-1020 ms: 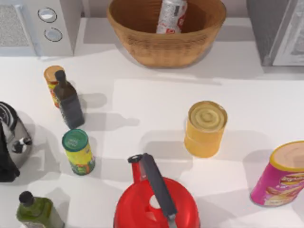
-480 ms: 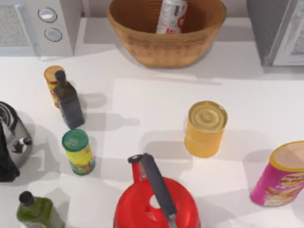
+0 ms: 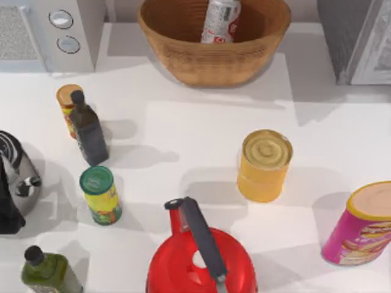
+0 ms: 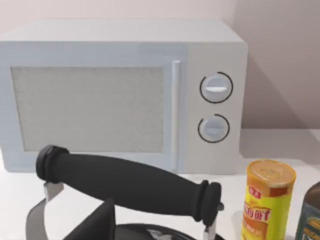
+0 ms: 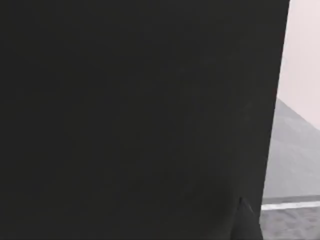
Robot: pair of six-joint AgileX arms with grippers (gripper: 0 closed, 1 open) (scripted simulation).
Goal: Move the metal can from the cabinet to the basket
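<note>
Metal can [image 3: 220, 21] is sitting tilted inside the basket [image 3: 183, 58], far centre of the bench [image 3: 183, 131]. Cabinet [image 3: 342, 36] is standing far right. Can't tell either tool's state.

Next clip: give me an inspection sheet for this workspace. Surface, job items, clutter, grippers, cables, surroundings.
Surface: white table, crowded with upright items.
Job's things: slim silver-white metal can with red markings inside the tan woven wicker basket; dark-grey cabinet at the top view's right.
Clutter: wide yellow tin, red kettle, green-lidded can, dark bottle, pink tube, olive bottle, black-handled pot.
Grippers: a dark fingertip at the bottom edge of each wrist view.
Cables: nothing seen.
Surroundings: light-grey microwave; right wrist view dark.
</note>
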